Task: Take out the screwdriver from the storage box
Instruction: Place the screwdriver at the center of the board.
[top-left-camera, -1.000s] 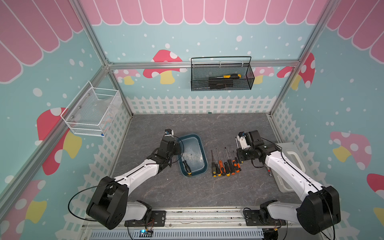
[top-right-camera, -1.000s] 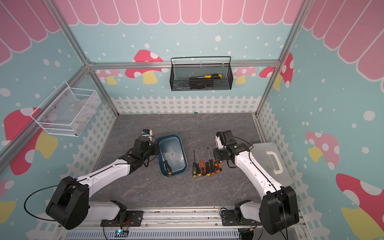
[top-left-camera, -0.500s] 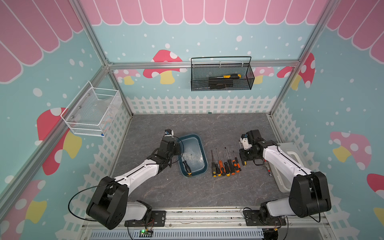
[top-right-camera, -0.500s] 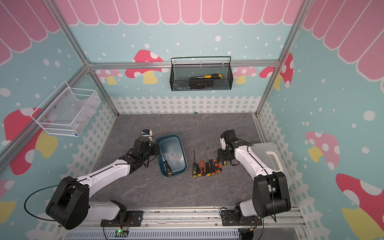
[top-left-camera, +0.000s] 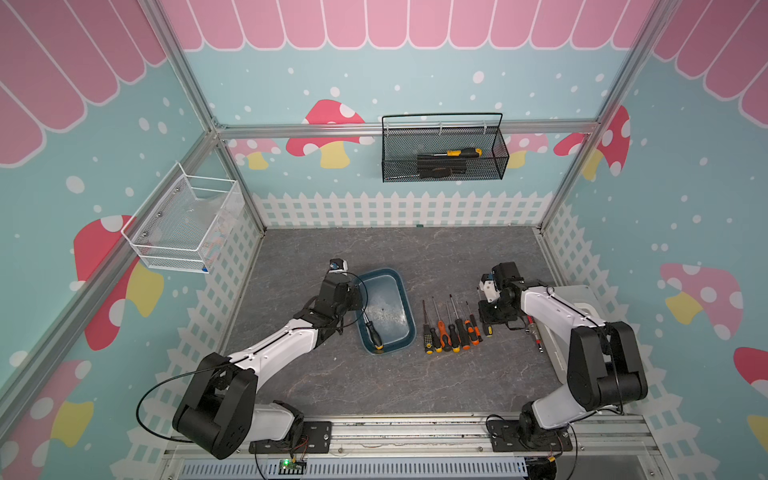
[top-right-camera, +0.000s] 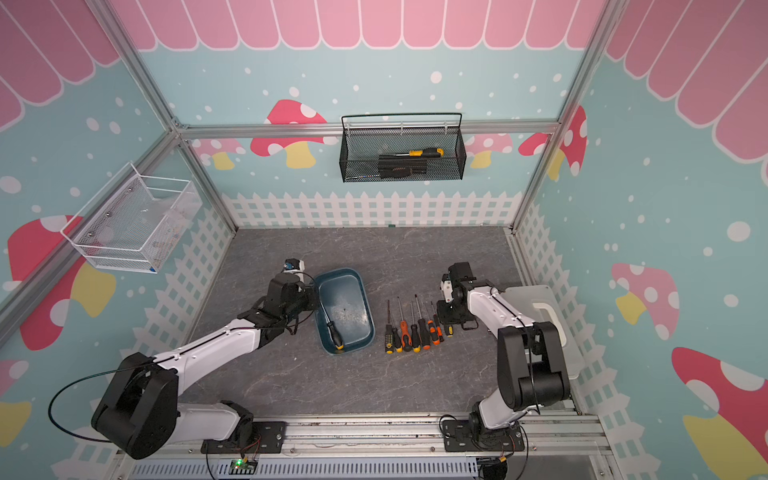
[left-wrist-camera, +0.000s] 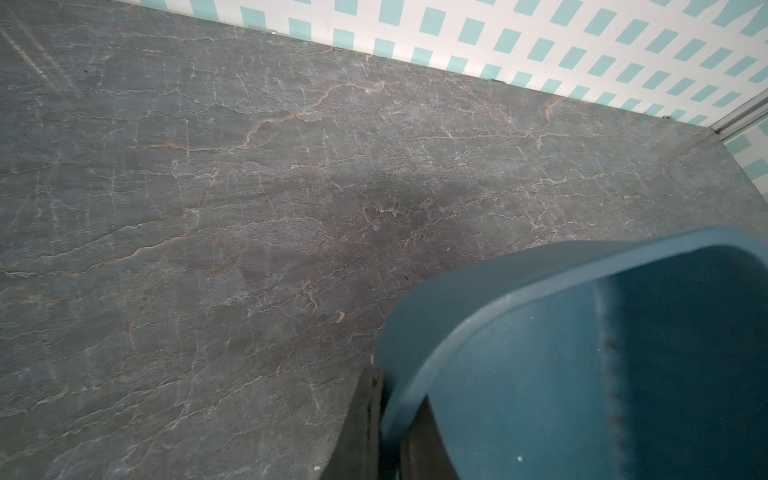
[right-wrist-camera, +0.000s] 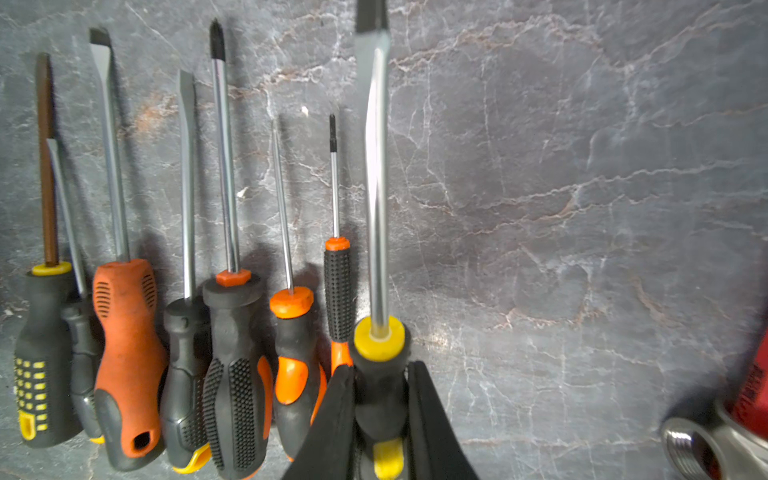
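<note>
Trouble looked likeliest at the right gripper (right-wrist-camera: 380, 399), whose jaws were pinched on the black-and-yellow handle of a screwdriver (right-wrist-camera: 376, 187), already out of the box and hanging just beside the end of the row (top-left-camera: 451, 328) of drivers on the table. Whether it touched the table could not be told. Let go from any height, the round handle might roll or knock its neighbours askew. The left gripper (left-wrist-camera: 392, 428) was pressed together on the rim of the box (left-wrist-camera: 457, 299); a pull there could tip the tub and send its contents sliding.

One more driver (top-left-camera: 372, 332) lay inside the box along the wall nearest the left arm, yellow end toward the robot. The black basket (top-left-camera: 399, 158) on the back wall held a yellow-handled driver and some dark items. What the white basket (top-left-camera: 183, 220) held was unclear.
</note>
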